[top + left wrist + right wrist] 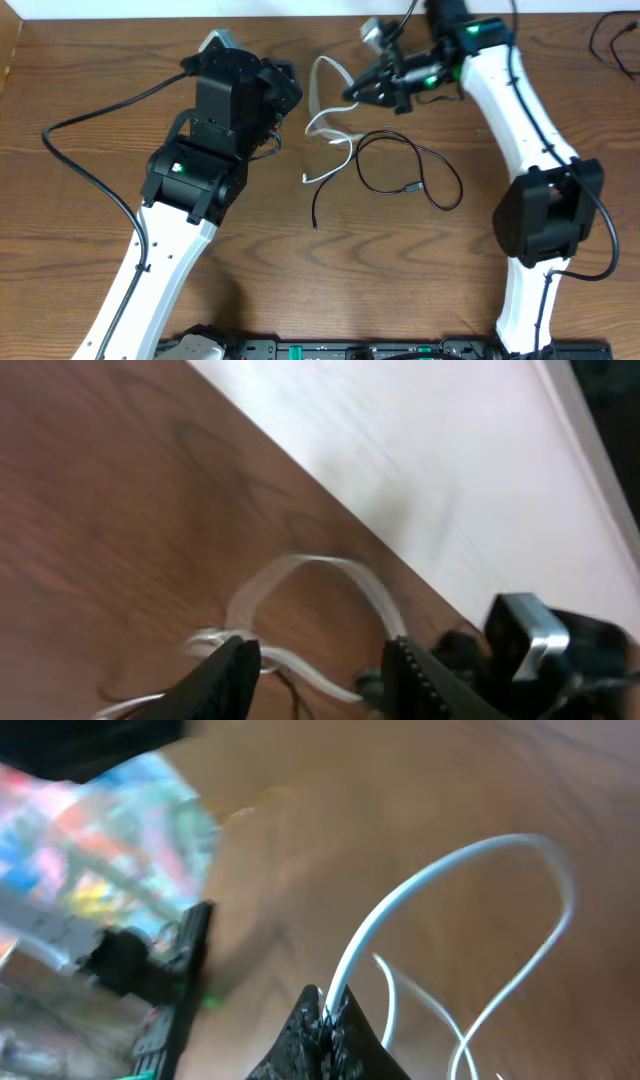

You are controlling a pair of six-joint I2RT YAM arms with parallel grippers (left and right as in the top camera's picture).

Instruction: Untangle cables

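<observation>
The right jaws are pinched shut on the white cable (pixel 440 870) near the bench's (pixel 80 80) 12 o'clock edge. The left jaws are wide apart, holding nothing, at its 9 o'clock. The black cable (pixel 440 165) lies at its 4 o'clock.

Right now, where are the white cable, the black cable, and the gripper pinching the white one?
white cable (pixel 500 840), right wrist view, top of its curved loop.
black cable (pixel 432 155), overhead view, upper right side of its loop.
right gripper (pixel 328 1010), right wrist view, between its closed fingertips.
</observation>
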